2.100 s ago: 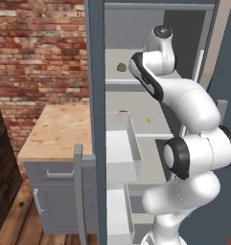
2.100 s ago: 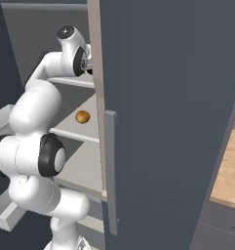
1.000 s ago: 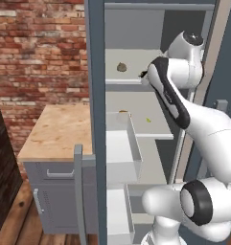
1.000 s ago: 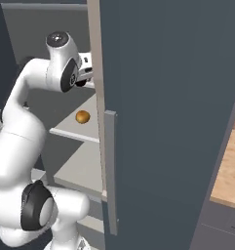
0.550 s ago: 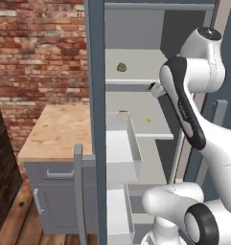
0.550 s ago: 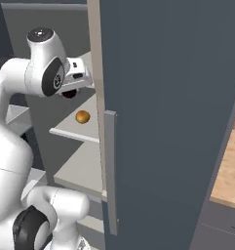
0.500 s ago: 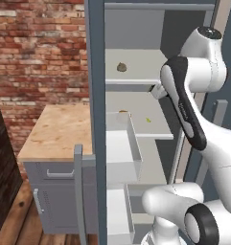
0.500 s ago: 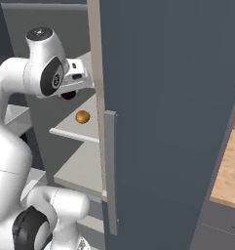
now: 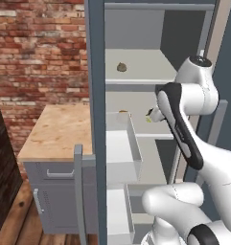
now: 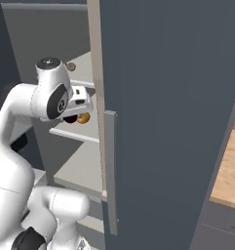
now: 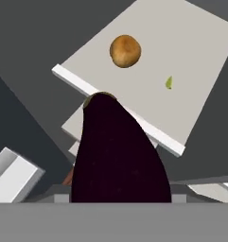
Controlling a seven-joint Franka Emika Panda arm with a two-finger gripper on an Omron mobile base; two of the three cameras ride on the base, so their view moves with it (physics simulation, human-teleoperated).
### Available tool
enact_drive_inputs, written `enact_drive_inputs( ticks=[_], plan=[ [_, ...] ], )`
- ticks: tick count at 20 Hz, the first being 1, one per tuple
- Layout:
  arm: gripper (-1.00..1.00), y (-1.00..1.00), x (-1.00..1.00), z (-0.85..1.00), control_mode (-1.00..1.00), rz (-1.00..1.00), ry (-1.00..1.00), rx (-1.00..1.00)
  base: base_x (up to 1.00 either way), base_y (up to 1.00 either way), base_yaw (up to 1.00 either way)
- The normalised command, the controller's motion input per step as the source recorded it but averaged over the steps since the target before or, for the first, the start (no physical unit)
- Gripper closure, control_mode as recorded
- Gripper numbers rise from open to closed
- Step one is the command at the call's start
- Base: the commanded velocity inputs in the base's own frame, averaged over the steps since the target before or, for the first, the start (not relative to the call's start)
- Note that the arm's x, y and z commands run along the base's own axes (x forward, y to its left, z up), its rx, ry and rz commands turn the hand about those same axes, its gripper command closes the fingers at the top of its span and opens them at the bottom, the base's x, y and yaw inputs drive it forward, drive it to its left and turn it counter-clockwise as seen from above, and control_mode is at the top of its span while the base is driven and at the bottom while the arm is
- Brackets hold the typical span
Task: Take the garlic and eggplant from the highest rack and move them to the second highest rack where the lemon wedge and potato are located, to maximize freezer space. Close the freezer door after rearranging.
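My gripper [image 10: 76, 117] is shut on the dark purple eggplant [image 11: 118, 156], which hides the fingertips in the hand view. The hand hangs in front of the second highest rack [image 11: 200, 61], just off its front edge. On that rack lie the golden-brown potato [image 11: 125, 51] and the tiny lemon wedge [image 11: 169, 83]. The small grey-beige garlic [image 9: 121, 67] sits alone on the highest rack [image 9: 145, 82] inside the freezer [image 9: 136, 28]. The freezer door [image 9: 95, 119] stands open at the left, its white bins [image 9: 121, 146] facing inward.
A tall slate panel [image 10: 177, 107] with a vertical handle [image 10: 110, 171] stands close to the right of the arm. Left of the freezer is a wooden counter [image 9: 59, 129] over grey drawers, with a brick wall [image 9: 40, 52] behind.
The arm has drawn back out of the highest rack and dropped to the level of the second highest rack, carrying the eggplant. The garlic, potato and lemon wedge have not moved.
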Motion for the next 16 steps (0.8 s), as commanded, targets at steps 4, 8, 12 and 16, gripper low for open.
enact_drive_inputs(
  ticks=[4, 8, 12, 16],
  plan=[
    [1.0, 0.03, 0.28, -0.76, -1.0, -0.07, -0.03, 0.01, 0.0, 0.0, 0.0],
    [1.0, 0.02, 0.5, -0.2, -1.0, -0.18, -0.09, 0.01, 0.0, 0.0, 0.0],
    [1.0, 0.04, 0.66, -0.05, -1.0, -0.22, -0.01, 0.01, 0.0, 0.0, 0.0],
    [1.0, 0.0, 0.66, -0.3, -1.0, -0.11, 0.0, 0.03, 0.0, 0.0, 0.0]
  ],
)
